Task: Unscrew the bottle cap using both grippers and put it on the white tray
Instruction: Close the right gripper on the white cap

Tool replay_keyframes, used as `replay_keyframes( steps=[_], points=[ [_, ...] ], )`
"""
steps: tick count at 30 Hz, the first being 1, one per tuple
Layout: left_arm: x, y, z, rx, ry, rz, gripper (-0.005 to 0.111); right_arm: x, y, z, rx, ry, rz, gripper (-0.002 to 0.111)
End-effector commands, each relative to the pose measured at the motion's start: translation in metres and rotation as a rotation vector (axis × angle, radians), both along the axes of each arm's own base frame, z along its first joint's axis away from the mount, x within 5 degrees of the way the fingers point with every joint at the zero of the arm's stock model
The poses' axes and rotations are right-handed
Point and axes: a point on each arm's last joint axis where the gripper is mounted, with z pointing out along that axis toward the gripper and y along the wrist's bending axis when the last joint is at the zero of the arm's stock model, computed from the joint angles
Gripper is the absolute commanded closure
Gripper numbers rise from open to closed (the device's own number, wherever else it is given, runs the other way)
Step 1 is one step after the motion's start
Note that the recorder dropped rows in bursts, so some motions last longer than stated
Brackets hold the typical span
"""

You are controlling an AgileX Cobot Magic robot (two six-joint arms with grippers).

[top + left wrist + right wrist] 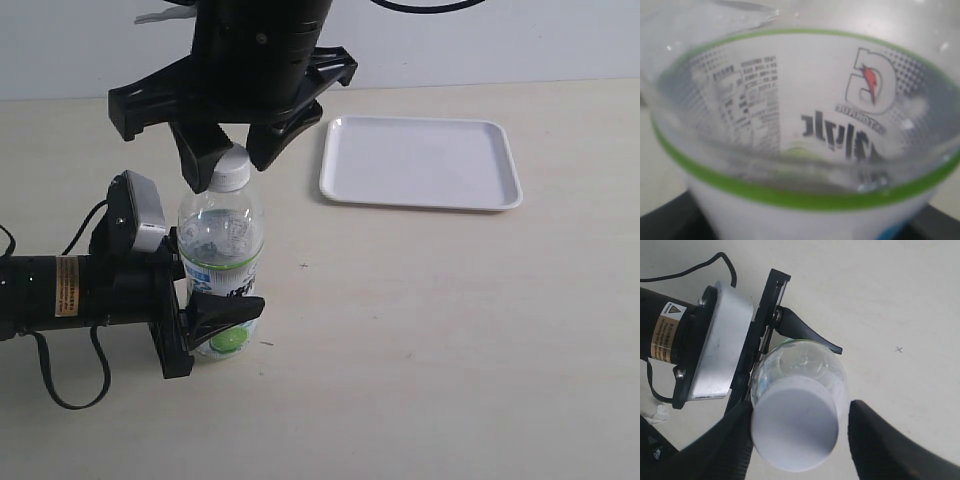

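The clear bottle (220,235) stands upright on the table at the left, its green-edged label low on the body. My left gripper (222,300) comes in from the left and is shut on the bottle's lower half; one black finger (810,335) curves round its side. The label fills the left wrist view (790,125). The white bottle cap (235,180) (794,430) sits on the neck. My right gripper (228,172) (801,407) hangs over it, open, one finger against the cap's side and the other a small gap away. The white tray (420,205) lies empty at the back right.
The left arm's black body and its grey camera block (140,215) lie along the table at the left edge, with a looped cable (70,390) in front. Bare beige table (450,330) stretches between the bottle and the tray.
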Motion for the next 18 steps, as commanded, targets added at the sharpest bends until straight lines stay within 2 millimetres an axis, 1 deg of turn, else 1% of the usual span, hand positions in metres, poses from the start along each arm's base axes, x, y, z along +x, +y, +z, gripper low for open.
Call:
replay_keyframes(
  steps=[1,5,10,13,18],
  points=[
    [-0.0016,-0.0017,0.0015,0.006,-0.002,-0.014,0.107,-0.0030,-0.0016,0.0073,0.012,-0.019,0.001,0.054],
    [-0.0016,-0.0017,0.0015,0.006,-0.002,-0.014,0.107,-0.0045,-0.0029,0.0115,0.018,-0.027,0.003,0.054],
    [-0.0016,-0.0017,0.0015,0.006,-0.002,-0.014,0.107,-0.0045,-0.0029,0.0115,0.018,-0.027,0.003,0.056],
    [-0.0016,-0.0017,0.0015,0.006,-0.002,-0.014,0.107,-0.0045,-0.0029,0.0115,0.019,-0.027,0.001,0.061],
    [-0.0016,-0.0017,0.0015,0.006,-0.002,-0.014,0.107,-0.0045,-0.0029,0.0115,0.019,-0.027,0.001,0.072]
  ],
)
